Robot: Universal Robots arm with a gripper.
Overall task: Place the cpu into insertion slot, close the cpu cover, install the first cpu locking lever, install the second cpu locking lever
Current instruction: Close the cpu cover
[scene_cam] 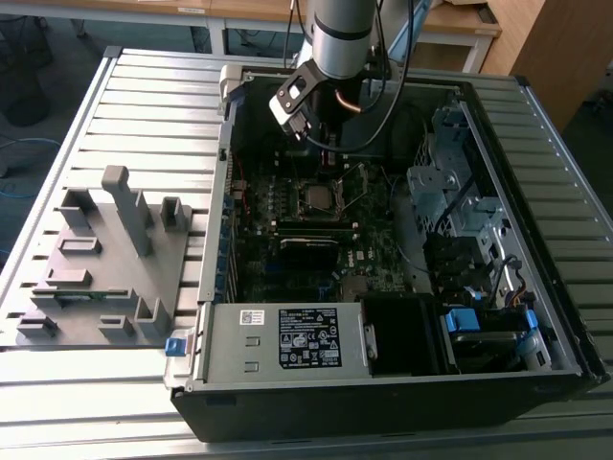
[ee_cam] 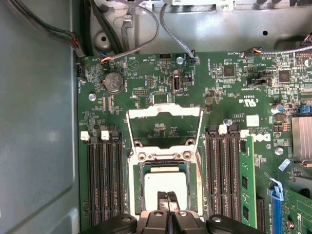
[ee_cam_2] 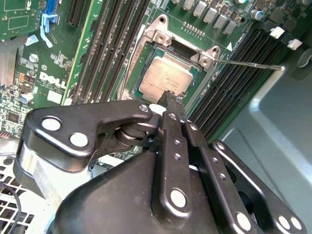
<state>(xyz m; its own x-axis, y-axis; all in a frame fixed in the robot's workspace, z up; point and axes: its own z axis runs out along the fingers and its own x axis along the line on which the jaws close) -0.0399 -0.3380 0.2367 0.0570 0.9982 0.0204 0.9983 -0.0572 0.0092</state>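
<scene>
Silver-grey metal, small flat square cpu (ee_cam: 165, 181): seated flat in the square black insertion slot (ee_cam: 142, 190) on the green motherboard (ee_cam: 146, 78). It lies inward from the board's edges, between two banks of long black memory slots (ee_cam: 103, 180). Thin silvery frame-plate cpu cover (ee_cam: 146, 113): swung open, off the slot. Black gripper (ee_cam: 166, 196): fingers pressed together, holding nothing, tips over the cpu's top; contact cannot be told.
</scene>
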